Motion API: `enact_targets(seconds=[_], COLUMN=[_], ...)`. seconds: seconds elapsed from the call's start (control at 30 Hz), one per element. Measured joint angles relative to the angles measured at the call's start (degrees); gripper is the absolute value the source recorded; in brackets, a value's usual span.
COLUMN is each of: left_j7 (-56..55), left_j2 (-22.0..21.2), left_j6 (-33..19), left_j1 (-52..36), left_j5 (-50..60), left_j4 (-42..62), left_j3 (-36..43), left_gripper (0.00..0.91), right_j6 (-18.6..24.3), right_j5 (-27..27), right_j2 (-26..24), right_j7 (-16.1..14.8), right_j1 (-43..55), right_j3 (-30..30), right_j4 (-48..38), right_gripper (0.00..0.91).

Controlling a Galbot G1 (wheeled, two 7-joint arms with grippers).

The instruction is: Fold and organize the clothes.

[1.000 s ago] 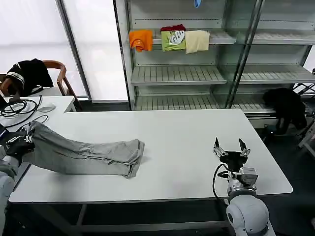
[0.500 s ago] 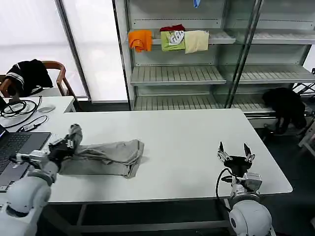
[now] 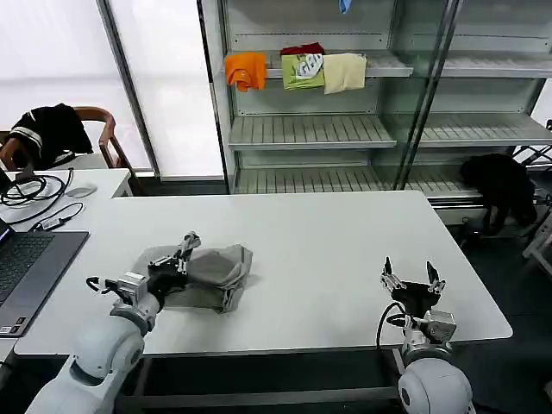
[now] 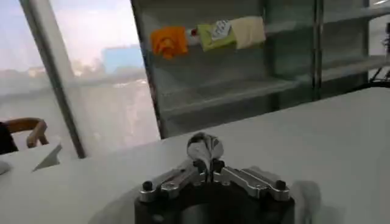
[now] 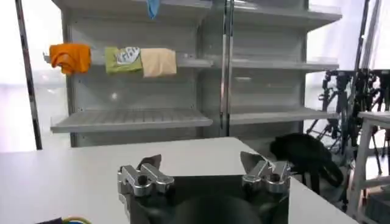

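Note:
A light grey T-shirt [image 3: 216, 269] lies bunched on the white table [image 3: 328, 250], left of the middle. My left gripper [image 3: 184, 248] is shut on a pinched end of that shirt, holding the cloth just above the pile. In the left wrist view a tuft of grey cloth [image 4: 205, 146] sticks up from between the shut fingers of the left gripper [image 4: 206, 165]. My right gripper [image 3: 411, 278] stands open near the table's front right, well away from the shirt. In its own wrist view the right gripper [image 5: 201, 165] has nothing between its fingers.
A laptop [image 3: 26, 269] and cables [image 3: 30, 194] lie at the table's left end. Orange, green and cream garments [image 3: 297, 71] sit on the glass shelving behind. Black garments hang on a chair [image 3: 52, 129] at far left and lie at lower right [image 3: 504, 185].
My left gripper has carried the shirt's end from the far left edge rightward over the table, doubling the long stretched shirt into a short bunched pile. The right gripper has barely moved.

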Motion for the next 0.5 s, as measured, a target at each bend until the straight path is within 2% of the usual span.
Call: enact_targets(seconds=[0.5], left_j7=[-1.47], left_j2=[-2.96], left_j6=[1.72], left_j1=[-5.61], left_j5=[-0.32], left_j4=[2.41], left_j3=[7.85], left_gripper=[0.01], right_j6=[1.37], right_j5=[-0.31], right_j2=[0.85], right_j7=[-0.16], right_j1=[-0.61], right_j3=[-0.57], right_j4=[-1.42], right_gripper=[0.907])
